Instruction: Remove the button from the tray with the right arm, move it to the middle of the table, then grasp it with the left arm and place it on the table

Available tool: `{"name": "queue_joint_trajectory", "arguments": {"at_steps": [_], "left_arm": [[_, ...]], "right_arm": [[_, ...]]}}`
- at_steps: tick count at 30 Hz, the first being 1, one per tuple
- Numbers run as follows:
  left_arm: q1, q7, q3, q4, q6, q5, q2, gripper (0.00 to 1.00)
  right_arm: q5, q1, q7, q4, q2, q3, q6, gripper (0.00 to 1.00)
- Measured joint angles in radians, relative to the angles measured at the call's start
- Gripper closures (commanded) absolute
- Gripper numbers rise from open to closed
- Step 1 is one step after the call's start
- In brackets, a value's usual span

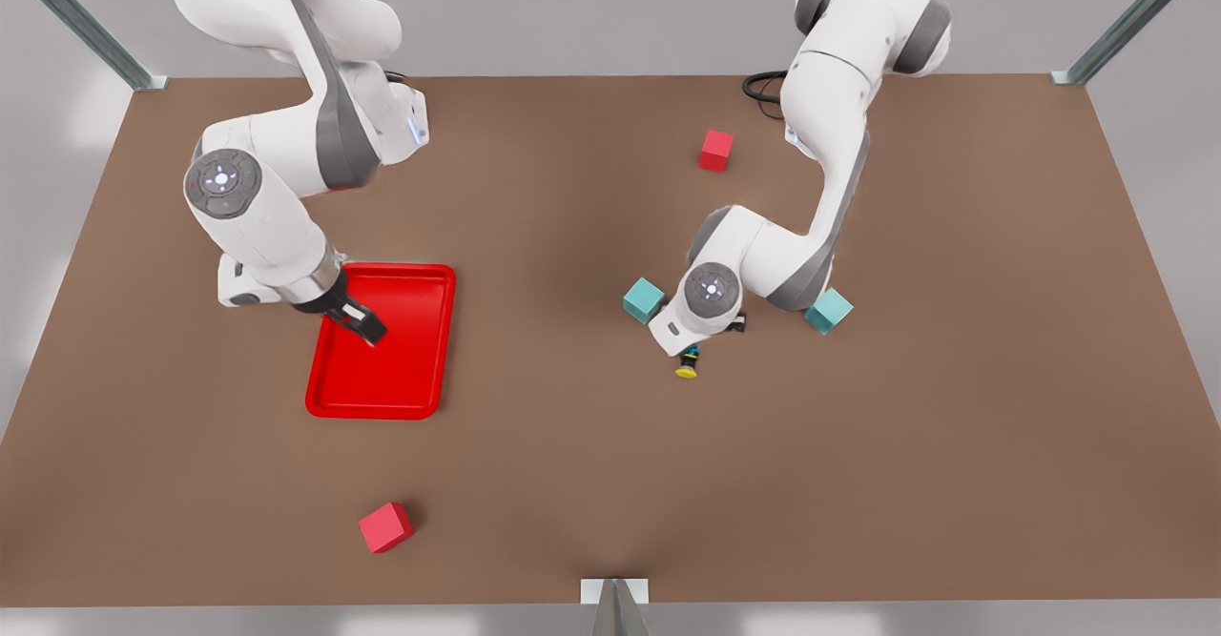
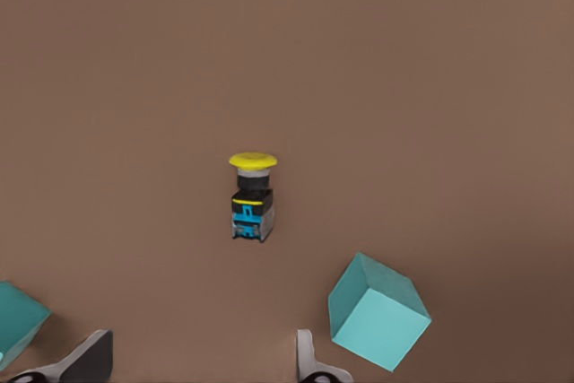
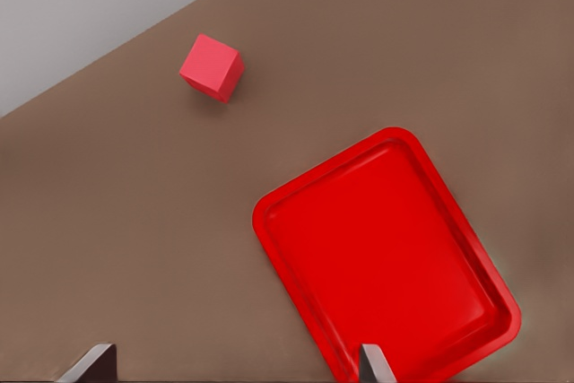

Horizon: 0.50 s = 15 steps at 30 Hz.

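The button (image 1: 686, 363) (image 2: 252, 199), yellow cap on a black body, lies on its side on the brown table (image 1: 572, 445), free of any fingers. My left gripper (image 2: 197, 361) hovers over it, open, on the arm at the front view's right; its fingertips (image 2: 90, 354) show beside the button, apart from it. The red tray (image 1: 382, 402) (image 3: 386, 248) sits at the front view's left. My right gripper (image 1: 367, 329) (image 3: 233, 365) hangs above the tray, open with nothing between its fingers.
Two teal cubes (image 1: 644, 299) (image 1: 828, 311) flank the left arm's wrist close to the button; one teal cube (image 2: 377, 311) is near a left fingertip. One red cube (image 1: 715, 151) lies far back, another (image 1: 385, 526) (image 3: 212, 67) near the front edge.
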Motion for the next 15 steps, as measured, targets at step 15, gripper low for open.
{"name": "queue_joint_trajectory", "arguments": {"at_steps": [15], "left_arm": [[-0.004, -0.080, -0.002, -0.276, 0.499, -0.044, 0.050, 0.00]], "right_arm": [[0.001, -0.054, -0.416, 0.082, -0.009, 0.002, -0.088, 0.00]]}}
